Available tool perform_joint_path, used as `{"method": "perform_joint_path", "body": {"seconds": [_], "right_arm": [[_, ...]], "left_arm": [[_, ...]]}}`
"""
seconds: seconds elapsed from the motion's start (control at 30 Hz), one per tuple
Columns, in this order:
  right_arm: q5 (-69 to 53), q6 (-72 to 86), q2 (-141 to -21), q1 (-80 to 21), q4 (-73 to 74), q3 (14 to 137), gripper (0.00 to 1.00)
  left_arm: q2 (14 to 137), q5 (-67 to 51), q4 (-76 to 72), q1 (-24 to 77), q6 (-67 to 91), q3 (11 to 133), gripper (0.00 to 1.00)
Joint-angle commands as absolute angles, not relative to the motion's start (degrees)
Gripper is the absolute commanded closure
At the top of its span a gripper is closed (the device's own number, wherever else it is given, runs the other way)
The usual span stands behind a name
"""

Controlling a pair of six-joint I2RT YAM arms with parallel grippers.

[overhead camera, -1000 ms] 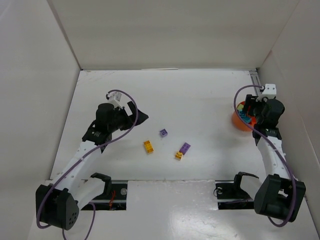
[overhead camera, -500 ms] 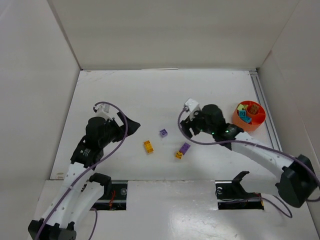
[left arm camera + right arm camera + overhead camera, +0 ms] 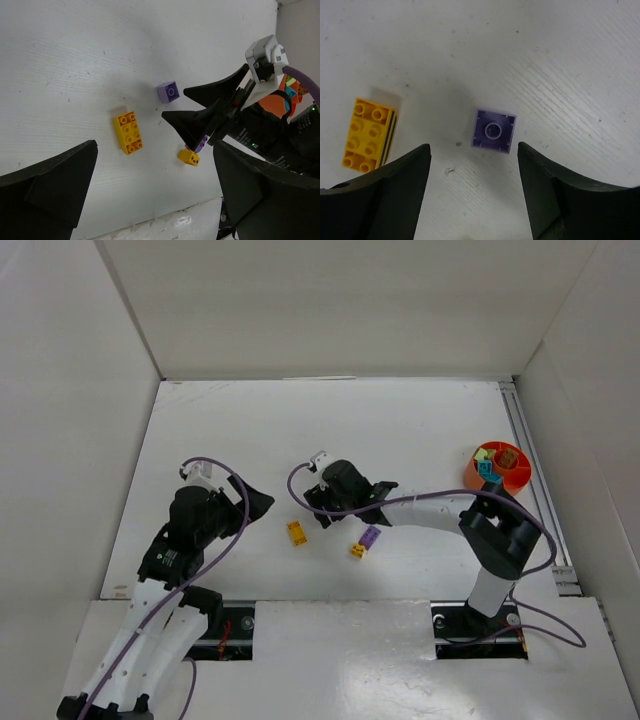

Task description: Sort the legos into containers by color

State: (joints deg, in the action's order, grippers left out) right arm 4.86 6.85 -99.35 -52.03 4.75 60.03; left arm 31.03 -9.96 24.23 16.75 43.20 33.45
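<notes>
White surface (image 3: 400, 430) carries a small purple lego (image 3: 493, 130), which sits between the partly spread jaws of the right gripper (image 3: 316, 506), seemingly untouched. The left gripper (image 3: 258, 502) gapes wide to the left of that lego. The orange bowl (image 3: 470, 478) sits well to its right.

We see the right gripper (image 3: 472, 150) with its fingers spread either side of the small purple brick (image 3: 493, 130), and bare table (image 3: 545, 75) in both gaps. The yellow brick (image 3: 367, 134) lies just outside one finger. The right arm (image 3: 430, 508) stretches across the middle, between the left gripper (image 3: 258, 504) and the orange bowl (image 3: 476, 483).
</notes>
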Motion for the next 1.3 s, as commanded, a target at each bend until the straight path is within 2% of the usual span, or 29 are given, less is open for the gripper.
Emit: {"method": "perform_joint_path", "body": {"seconds": [0.0, 0.23, 0.37, 0.47, 0.63, 0.73, 1.07, 1.27], "right_arm": [[9.7, 11.9, -101.3, -51.9, 1.9, 63.9, 0.25], [11.1, 13.7, -106.9, -51.9, 1.9, 66.1, 0.32], [13.3, 15.1, -106.9, -51.9, 1.9, 65.6, 0.49], [14.1, 15.1, -106.9, -51.9, 1.9, 65.0, 0.55], [14.1, 15.1, -106.3, -51.9, 1.9, 65.0, 0.79], [14.1, 15.1, -104.9, -51.9, 1.9, 64.3, 0.87], [12.6, 13.4, -91.6, -47.9, 3.2, 60.6, 0.93], [17.0, 11.1, -75.9, -35.2, 11.6, 55.4, 0.93]], "left_arm": [[32.4, -10.4, 21.5, 16.5, 43.4, 32.8, 0.0], [33.0, -12.0, 16.6, 16.5, 43.4, 29.6, 0.0], [33.0, -12.5, 15.5, 16.5, 43.4, 29.1, 0.0], [33.0, -12.5, 14.8, 16.5, 43.4, 28.6, 0.0], [31.8, -12.5, 14.8, 16.5, 43.4, 28.6, 0.0], [31.3, -12.5, 14.8, 16.5, 43.4, 28.6, 0.0], [31.3, -13.6, 13.4, 16.5, 42.9, 28.0, 0.0], [33.9, -14.7, 10.7, 16.5, 41.8, 28.6, 0.0]]}}
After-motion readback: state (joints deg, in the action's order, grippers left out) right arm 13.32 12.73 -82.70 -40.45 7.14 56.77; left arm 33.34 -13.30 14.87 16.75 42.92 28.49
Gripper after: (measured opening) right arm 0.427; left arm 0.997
